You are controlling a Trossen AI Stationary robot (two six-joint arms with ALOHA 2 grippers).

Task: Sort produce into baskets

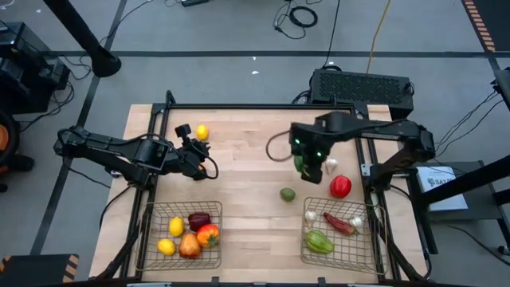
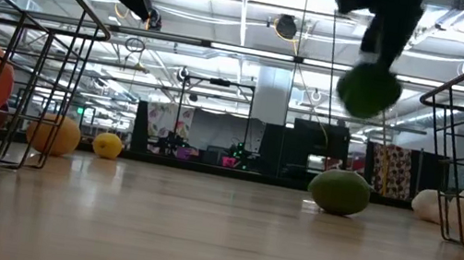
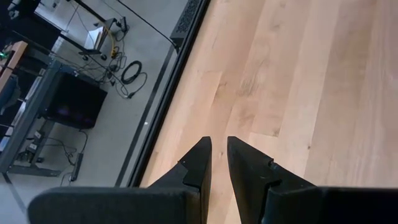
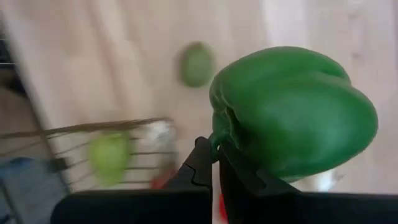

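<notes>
Light wooden tabletop (image 1: 247, 199) w/ a dark frame around it, grey floor and cables beyond; low view looks past the wood into a big lit hall w/ ceiling strip lights.

Left gripper (image 1: 194, 148) sits in the upper-left part of the table in the high view, lifted off the wood. Its fingers (image 3: 200, 163) are nearly together w/ only a thin gap between them, nothing in the gap, bare wood below. A yellow lemon (image 1: 202, 132) lies just beside it, toward the top of the frame.

Right gripper (image 1: 307, 162) is centre-right in the high view, raised above the table. Its tips are pinched tight on the stem of a green bell pepper (image 4: 295, 112), which hangs off them in the air; low view shows the pepper as a dark green blob at top centre-right, clear of the surface.

A green lime-like fruit (image 1: 288, 194) rests on the wood just below that gripper. A white garlic bulb (image 1: 331, 165) and a red apple (image 1: 340, 186) lie to its right, near the table edge.

Left basket (image 1: 150, 239), lower left of the high view: two lemons, a dark red piece, an orange-red fruit and an orange one. Right basket (image 1: 374, 239), lower right: green pepper, red chili, white garlic bulbs.
</notes>
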